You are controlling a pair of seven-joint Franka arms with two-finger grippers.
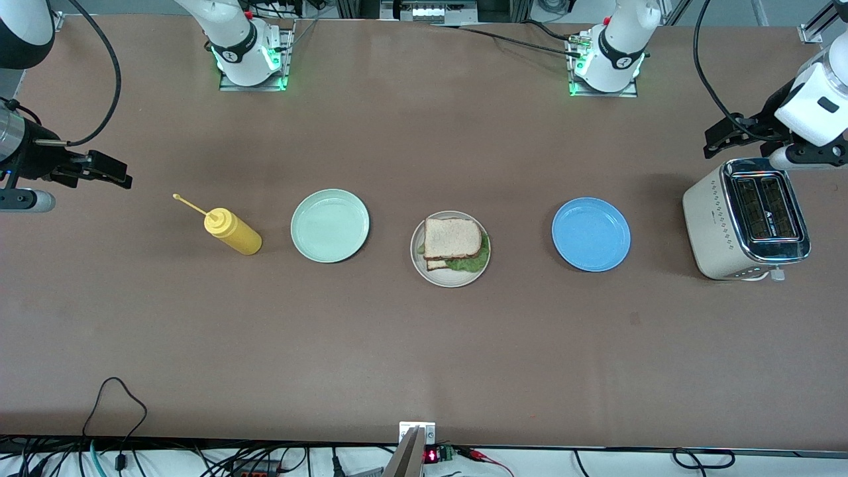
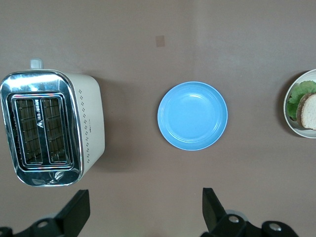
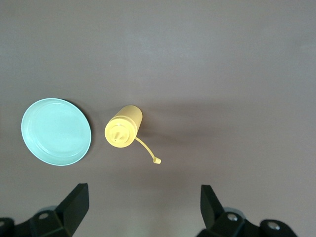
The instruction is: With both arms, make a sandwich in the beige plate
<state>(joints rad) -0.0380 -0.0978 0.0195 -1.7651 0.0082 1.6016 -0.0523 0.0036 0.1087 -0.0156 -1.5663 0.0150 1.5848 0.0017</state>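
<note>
Sandwich (image 1: pixel 452 244), frame centre, assembled on beige plate (image 1: pixel 424 268): soft, light, crushable; grip bread edges gently. Left gripper (image 1: pixel 723 138) upper right, right gripper (image 1: pixel 109 171) upper left: fingers wide apart, empty.

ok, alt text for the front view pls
A sandwich of bread and lettuce sits on the beige plate mid-table, between a mint-green plate and a blue plate. Left gripper hangs open above the toaster; right gripper open near the yellow squeeze bottle.
</note>
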